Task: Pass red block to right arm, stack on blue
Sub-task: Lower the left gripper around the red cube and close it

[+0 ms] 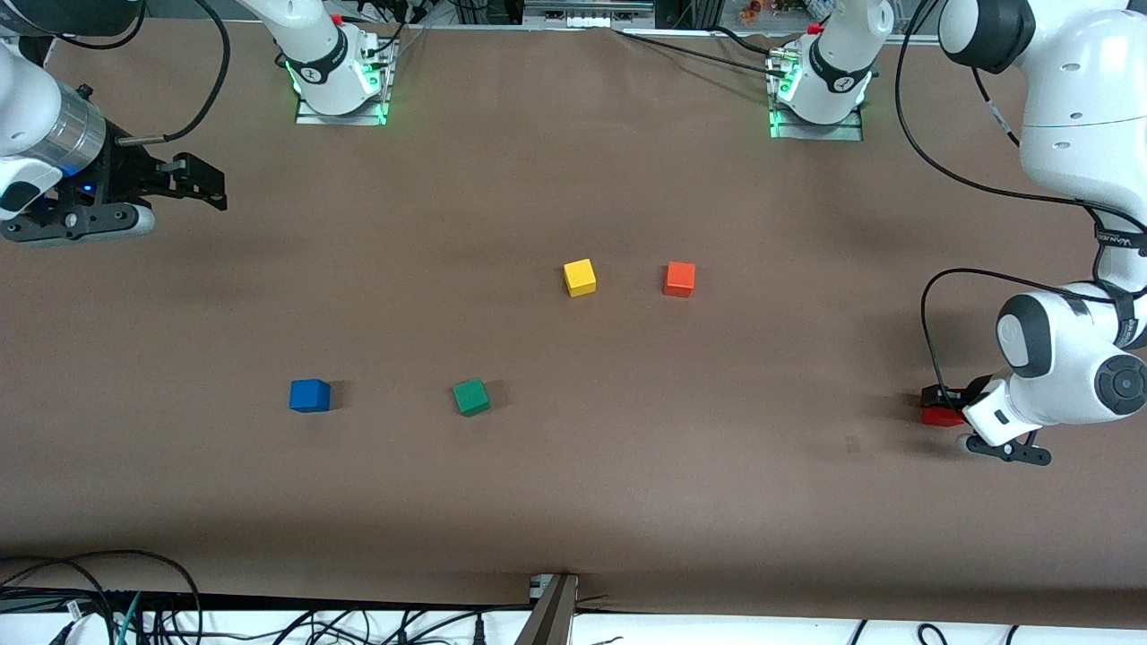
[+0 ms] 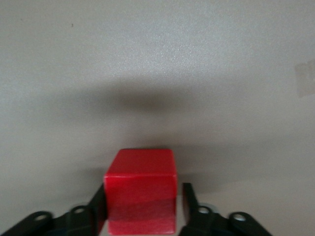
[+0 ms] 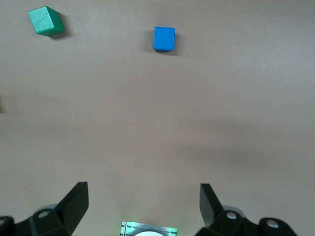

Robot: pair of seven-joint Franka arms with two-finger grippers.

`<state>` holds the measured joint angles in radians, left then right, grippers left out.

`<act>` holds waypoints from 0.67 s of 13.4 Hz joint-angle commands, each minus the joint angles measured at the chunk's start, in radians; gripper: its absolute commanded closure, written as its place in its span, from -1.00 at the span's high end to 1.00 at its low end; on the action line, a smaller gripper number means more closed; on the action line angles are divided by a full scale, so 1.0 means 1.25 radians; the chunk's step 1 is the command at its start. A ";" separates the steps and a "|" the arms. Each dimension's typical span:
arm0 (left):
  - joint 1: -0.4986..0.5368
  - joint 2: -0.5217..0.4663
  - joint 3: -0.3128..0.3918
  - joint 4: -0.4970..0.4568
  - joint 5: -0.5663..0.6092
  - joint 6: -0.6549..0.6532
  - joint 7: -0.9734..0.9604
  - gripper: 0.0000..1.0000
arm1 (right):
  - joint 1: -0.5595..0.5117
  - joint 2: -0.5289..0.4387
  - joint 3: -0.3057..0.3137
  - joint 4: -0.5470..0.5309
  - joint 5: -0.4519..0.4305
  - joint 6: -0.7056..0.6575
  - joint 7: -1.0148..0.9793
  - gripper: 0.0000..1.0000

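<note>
The red block [image 1: 941,417] [image 2: 141,191] rests on the brown table at the left arm's end. My left gripper [image 1: 943,405] [image 2: 142,209] is down at the table, its black fingers [image 2: 98,204] closing but not yet gripping the block between them. The blue cube [image 1: 310,395] [image 3: 164,39] sits on the table toward the right arm's end. My right gripper [image 1: 211,184] [image 3: 144,196] waits open and empty, up over the table at the right arm's end, away from the blue cube.
A green cube [image 1: 471,397] [image 3: 46,21] sits beside the blue one, toward the middle. A yellow cube [image 1: 580,278] and an orange cube [image 1: 679,279] lie farther from the front camera. The arm bases [image 1: 340,81] stand along the table's back edge.
</note>
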<state>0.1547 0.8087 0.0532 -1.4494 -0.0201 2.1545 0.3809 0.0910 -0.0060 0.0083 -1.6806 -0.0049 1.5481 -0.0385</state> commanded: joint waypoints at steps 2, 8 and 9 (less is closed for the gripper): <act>0.003 -0.024 -0.002 -0.008 -0.006 0.005 0.022 -1.00 | -0.003 -0.007 -0.001 -0.008 0.004 -0.004 0.006 0.99; -0.011 -0.106 -0.091 0.018 -0.024 -0.075 0.013 -1.00 | 0.000 0.004 0.000 -0.005 0.000 0.022 -0.004 0.99; -0.011 -0.117 -0.110 0.022 -0.058 -0.097 0.012 -1.00 | 0.000 0.012 0.000 -0.001 0.000 0.023 -0.006 0.99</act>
<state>0.1439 0.7139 -0.0494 -1.4170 -0.0385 2.0901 0.3807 0.0908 0.0000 0.0079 -1.6808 -0.0050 1.5615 -0.0391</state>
